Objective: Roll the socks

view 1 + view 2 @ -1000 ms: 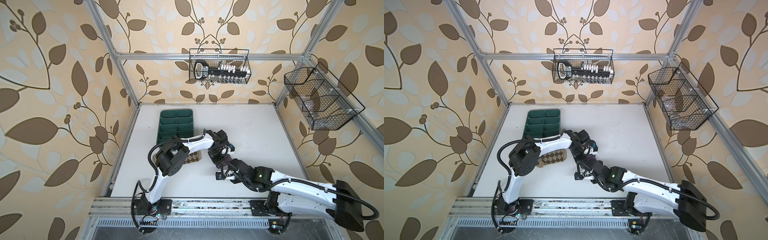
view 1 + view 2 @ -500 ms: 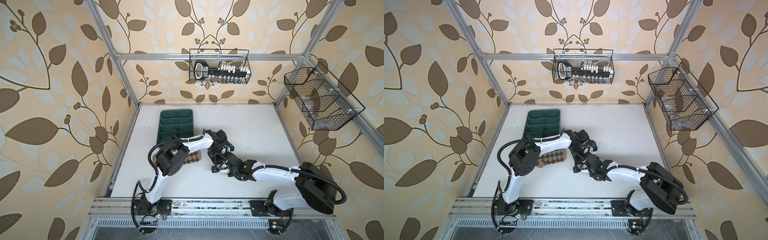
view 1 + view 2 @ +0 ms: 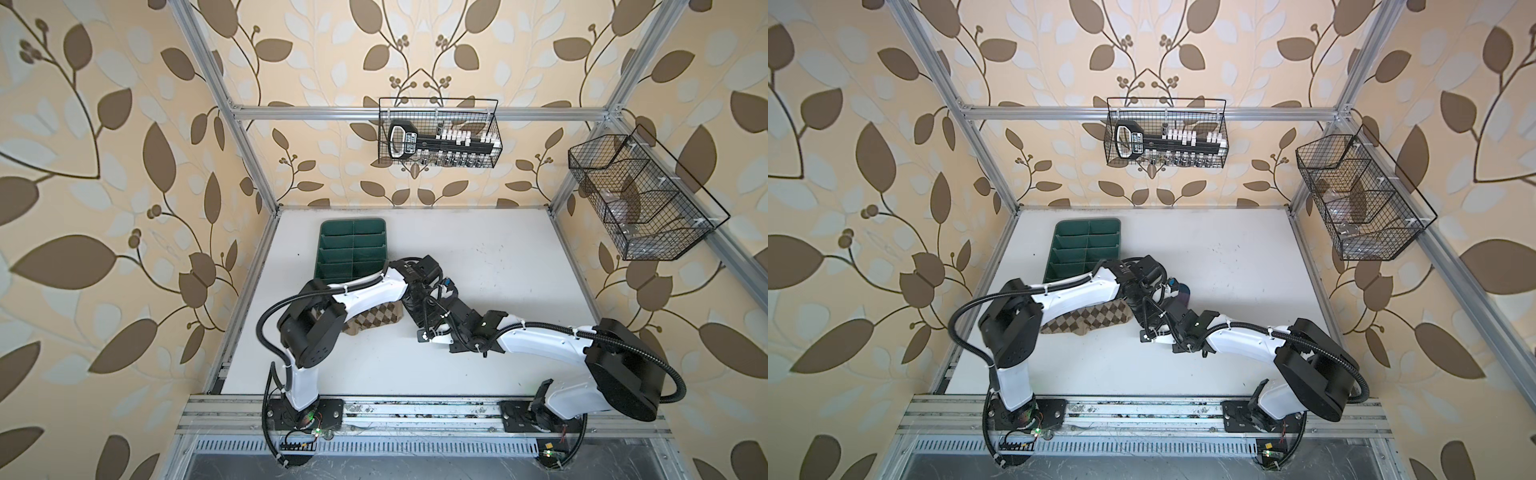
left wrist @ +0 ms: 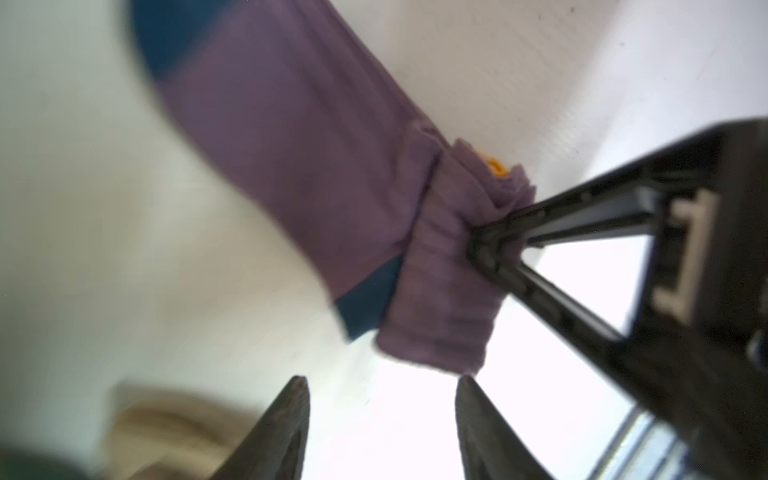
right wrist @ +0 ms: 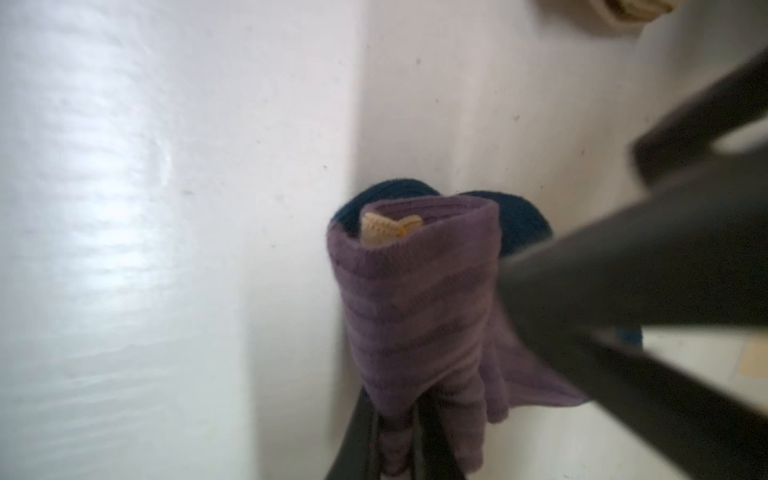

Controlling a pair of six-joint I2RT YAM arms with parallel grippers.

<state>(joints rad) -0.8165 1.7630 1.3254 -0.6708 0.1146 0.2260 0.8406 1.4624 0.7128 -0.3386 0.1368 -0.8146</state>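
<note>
The purple sock (image 4: pixel 291 166) lies on the white table with its navy toe away from me. Its cuff end is rolled into a bundle (image 5: pixel 415 299), and a bit of orange-yellow cuff (image 5: pixel 390 228) shows inside. My right gripper (image 5: pixel 395 436) is shut on that bundle, and the left wrist view shows its fingers (image 4: pixel 494 245) pinching it. My left gripper (image 4: pixel 382 386) is open just short of the roll, with nothing between its fingers. The tan argyle sock (image 3: pixel 378 318) (image 3: pixel 1096 318) lies flat under the left arm. Both grippers (image 3: pixel 428 303) meet at mid-table.
A green divided tray (image 3: pixel 322 249) stands behind the socks at the table's left. One wire basket (image 3: pixel 440 137) hangs on the back rail and another (image 3: pixel 640 199) on the right rail. The left gripper's fingers (image 5: pixel 665 249) are spread close beside the roll.
My left gripper has opened and let go of the purple roll. My right gripper has reached in and shut on it, and the right arm's elbow has swung in to the left.
</note>
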